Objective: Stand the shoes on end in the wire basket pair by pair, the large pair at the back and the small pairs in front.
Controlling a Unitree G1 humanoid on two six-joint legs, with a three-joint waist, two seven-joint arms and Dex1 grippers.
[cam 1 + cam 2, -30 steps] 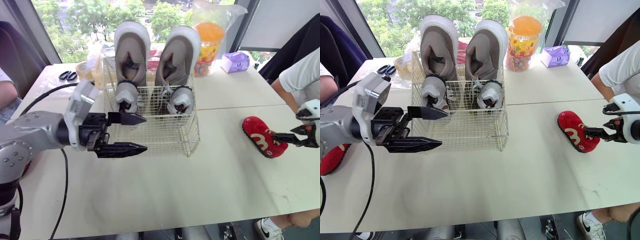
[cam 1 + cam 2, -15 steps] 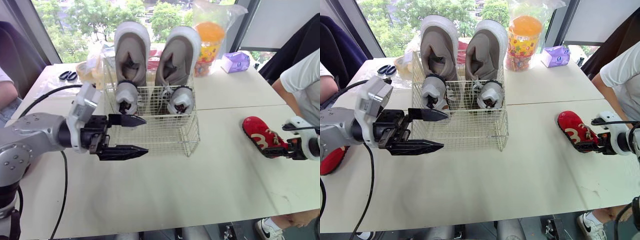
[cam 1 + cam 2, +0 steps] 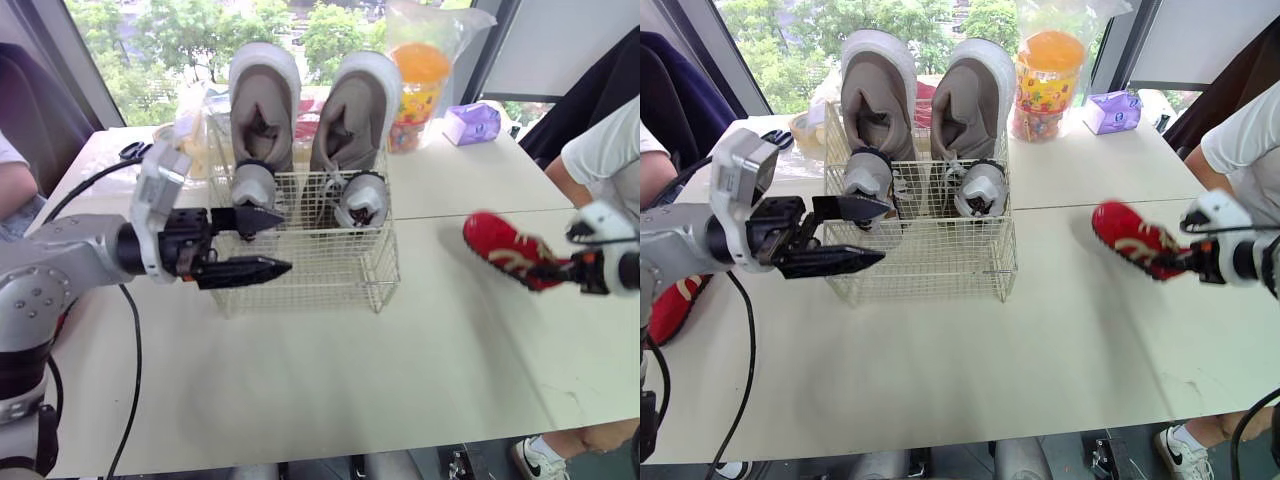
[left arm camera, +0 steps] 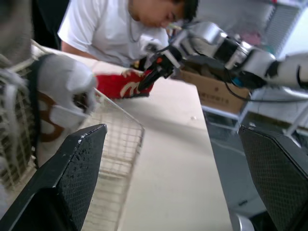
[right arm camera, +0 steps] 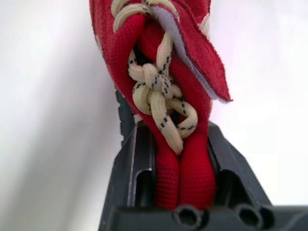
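Right gripper point(image 3: 560, 268) pinching small red cloth laced shoe point(image 3: 500, 245) at collar; probably light, floppy. Left gripper point(image 3: 272, 243) spread, empty.

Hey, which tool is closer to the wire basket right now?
Left. The left tool hovers open at the front-left corner of the wire basket; the right tool is well off to its right, gripping the red shoe.

No legible text or labels
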